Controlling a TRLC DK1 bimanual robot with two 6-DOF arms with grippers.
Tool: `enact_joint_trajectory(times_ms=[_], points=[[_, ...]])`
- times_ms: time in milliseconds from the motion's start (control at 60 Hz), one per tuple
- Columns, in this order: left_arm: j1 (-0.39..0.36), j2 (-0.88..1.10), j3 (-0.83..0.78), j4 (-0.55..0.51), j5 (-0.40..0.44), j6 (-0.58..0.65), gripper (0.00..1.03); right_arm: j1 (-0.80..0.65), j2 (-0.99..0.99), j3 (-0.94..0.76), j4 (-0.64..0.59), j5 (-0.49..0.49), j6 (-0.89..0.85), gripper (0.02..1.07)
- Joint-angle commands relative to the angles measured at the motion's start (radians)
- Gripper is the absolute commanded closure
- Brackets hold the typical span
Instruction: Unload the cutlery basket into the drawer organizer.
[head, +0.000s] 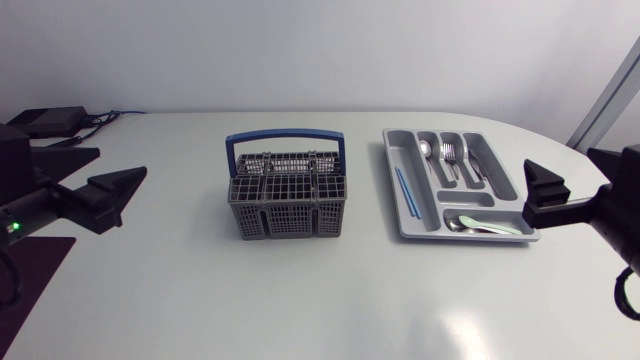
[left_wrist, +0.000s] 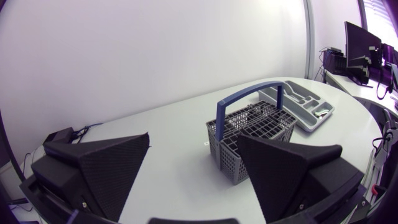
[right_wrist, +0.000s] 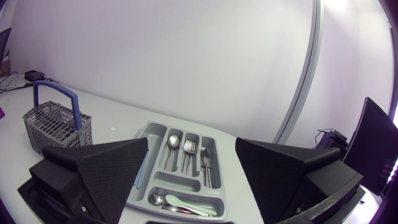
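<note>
The grey cutlery basket (head: 288, 197) with a blue handle stands mid-table; no cutlery shows above its grid. It also appears in the left wrist view as the basket (left_wrist: 255, 124) ahead of my left gripper (left_wrist: 194, 138), and far off as the basket (right_wrist: 53, 124) in the right wrist view. The grey drawer organizer (head: 496, 160) lies to its right, holding a spoon, forks (head: 450, 155), knives, thin blue sticks (head: 403, 190) and a pale green spoon (head: 482, 226). My left gripper (head: 120, 163) is open at the left edge. At the organizer's right end my right gripper (head: 528, 190) is open and empty, with the organizer (right_wrist: 179, 182) just ahead of its fingers.
A black box with cables (head: 55, 120) sits at the back left corner. Bare tabletop lies between my left gripper and the basket and along the front.
</note>
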Motion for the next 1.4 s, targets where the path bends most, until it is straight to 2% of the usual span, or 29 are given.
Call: enact_joint_trajectory(times_ms=[0, 167, 1150, 1383], points=[[0.011, -0.043, -0.059, 0.005, 0.01, -0.035, 0.05, -0.005, -0.056, -0.049, 0.001, 0.003, 0.023, 0.06], [0.051, -0.158, -0.129, 0.056, 0.007, -0.104, 0.05, -0.014, -0.119, -0.08, 0.001, 0.006, -0.005, 0.06], [-0.093, -0.647, -0.544, 0.16, -0.354, -0.279, 0.05, -0.037, -0.503, -0.411, -0.003, -0.098, 0.241, 0.06], [-0.093, -0.649, -0.545, 0.16, -0.355, -0.279, 0.05, -0.037, -0.504, -0.412, -0.003, -0.098, 0.242, 0.06]])
